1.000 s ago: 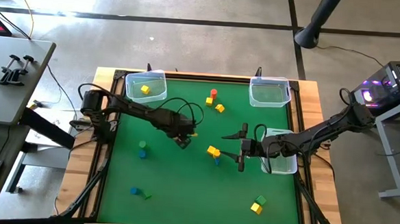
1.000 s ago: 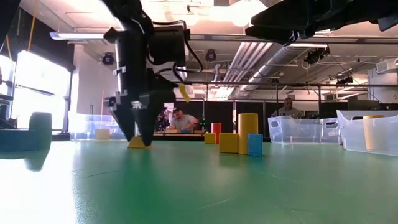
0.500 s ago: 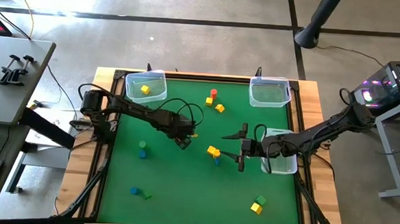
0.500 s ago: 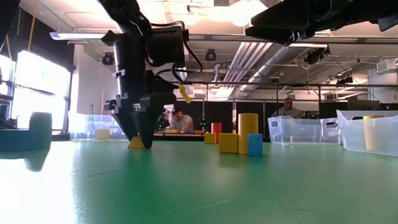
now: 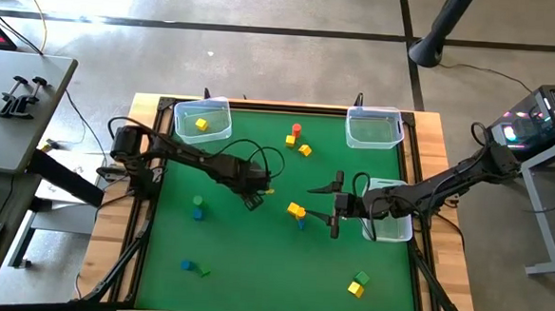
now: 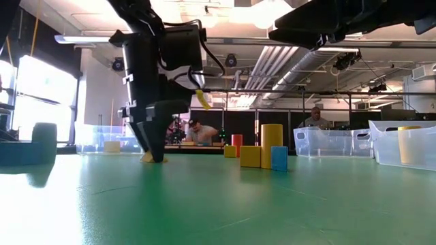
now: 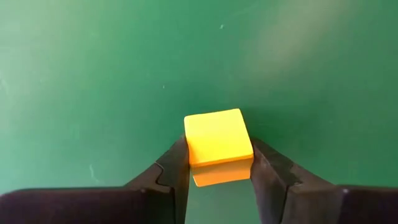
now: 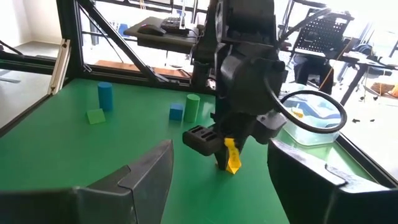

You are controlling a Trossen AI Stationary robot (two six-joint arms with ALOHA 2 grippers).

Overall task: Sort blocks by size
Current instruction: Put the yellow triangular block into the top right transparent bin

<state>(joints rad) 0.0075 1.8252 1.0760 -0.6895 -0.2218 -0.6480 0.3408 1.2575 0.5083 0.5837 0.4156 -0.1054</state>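
Observation:
A small yellow block (image 7: 217,137) lies flat on the green mat (image 5: 253,249) left of centre. My left gripper (image 7: 217,160) stands over it, pointing down, shut on it; in the low view only a sliver of the block (image 6: 145,158) shows beside the fingertips. My right gripper (image 5: 336,206) waits open at centre right, level above the mat, next to a yellow block (image 5: 296,211) and a blue one (image 5: 301,223). Other blocks lie scattered on the mat. My left gripper pinches the yellow block between its two fingers (image 7: 174,171), one on each of two opposite side faces (image 7: 189,152). The fingers come from above, pointing down. The block sits level with its underside on the mat.
Clear bins (image 5: 393,228) stand at the far left (image 5: 203,120), holding a yellow block (image 5: 201,124), at the far right (image 5: 373,128) and under my right arm. Blocks lie at far centre (image 5: 296,137), left (image 5: 198,207), near left (image 5: 194,267) and near right (image 5: 357,283).
My left gripper's fingers have closed in from wide apart onto the yellow block's sides. The block has stayed on the mat. My right arm has kept still.

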